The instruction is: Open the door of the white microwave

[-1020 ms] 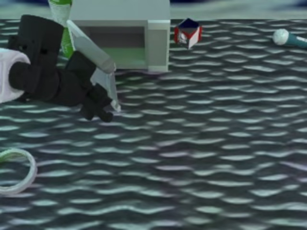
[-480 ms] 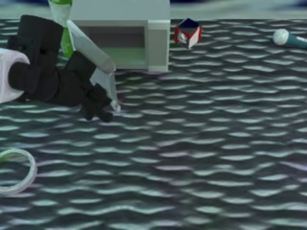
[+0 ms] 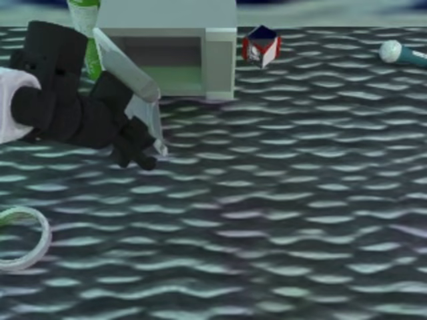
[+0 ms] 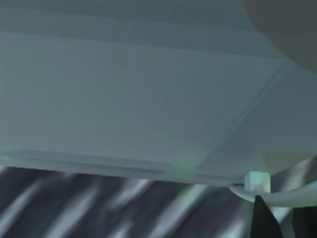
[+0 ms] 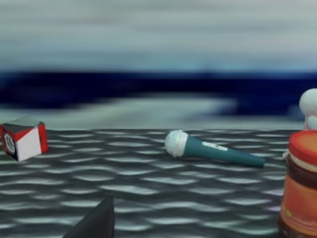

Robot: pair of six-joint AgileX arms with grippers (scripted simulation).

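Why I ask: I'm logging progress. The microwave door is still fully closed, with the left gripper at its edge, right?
No. The top view shows the door swung open, exposing the microwave's greenish floor. The left gripper is indeed at the door's outer edge.

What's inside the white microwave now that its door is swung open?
The white microwave shows an empty-looking cavity with a greenish floor and dark back wall. The open door and the left end effector at its edge cover the cavity's left part, so that corner cannot be seen.
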